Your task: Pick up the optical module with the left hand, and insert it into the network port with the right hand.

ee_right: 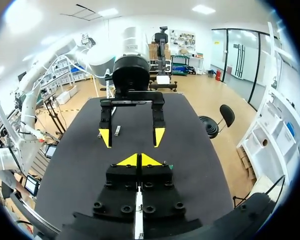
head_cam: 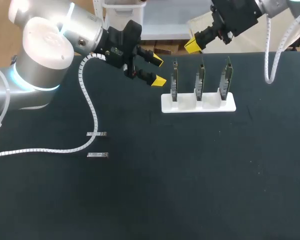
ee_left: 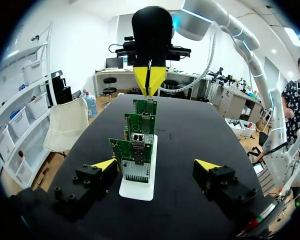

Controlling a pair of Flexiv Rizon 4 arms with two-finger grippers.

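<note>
Two small silver optical modules (head_cam: 96, 134) (head_cam: 97, 155) lie on the black table at the left, beside my left arm's white cable. Three green boards with network ports (head_cam: 200, 80) stand upright in a white holder (head_cam: 198, 103). My left gripper (head_cam: 155, 70) hangs open just left of the boards, with nothing between its fingers. In the left wrist view that gripper (ee_left: 156, 165) points toward the boards, which stand ahead of it. My right gripper (head_cam: 192, 46) is shut and holds nothing, up behind the boards. In the right wrist view its tips (ee_right: 139, 160) meet, and one module (ee_right: 117, 131) lies far ahead.
The corrugated white cable (head_cam: 90, 107) of my left arm trails across the table's left half, close to the two modules. A second white cable (head_cam: 270, 60) hangs from my right arm at the back right. The dark tabletop (head_cam: 190, 180) spreads toward the front.
</note>
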